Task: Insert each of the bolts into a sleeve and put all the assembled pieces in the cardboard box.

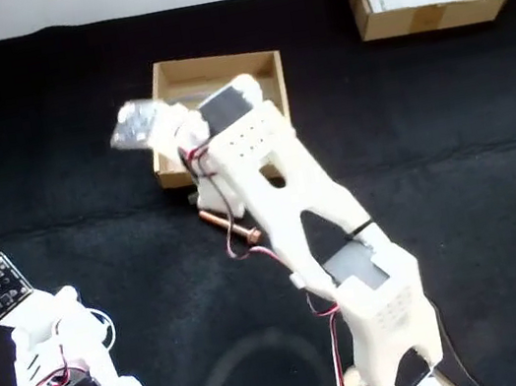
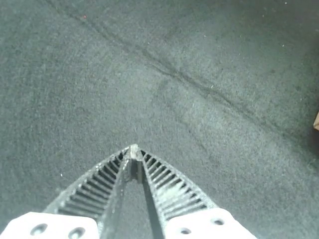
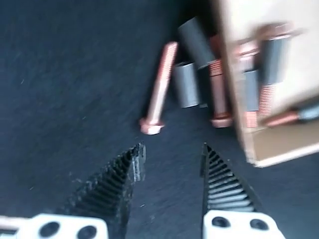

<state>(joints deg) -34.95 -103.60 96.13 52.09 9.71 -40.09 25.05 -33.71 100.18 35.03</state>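
Beside the cardboard box [image 3: 284, 144], on the black cloth [image 3: 60, 74], I see a loose copper bolt [image 3: 159, 89] with its flanged head toward my right gripper [image 3: 172, 154]. Two grey sleeves [image 3: 185, 84] and a second bolt [image 3: 218, 94] lie between it and the box wall. Inside the box lie sleeved bolts [image 3: 271, 55]; I cannot count them, since the box is cut off. From above, my right arm [image 1: 276, 180] covers most of this. The right gripper hovers partly open, holding nothing; the left gripper [image 2: 132, 152] is closed tip to tip over cloth.
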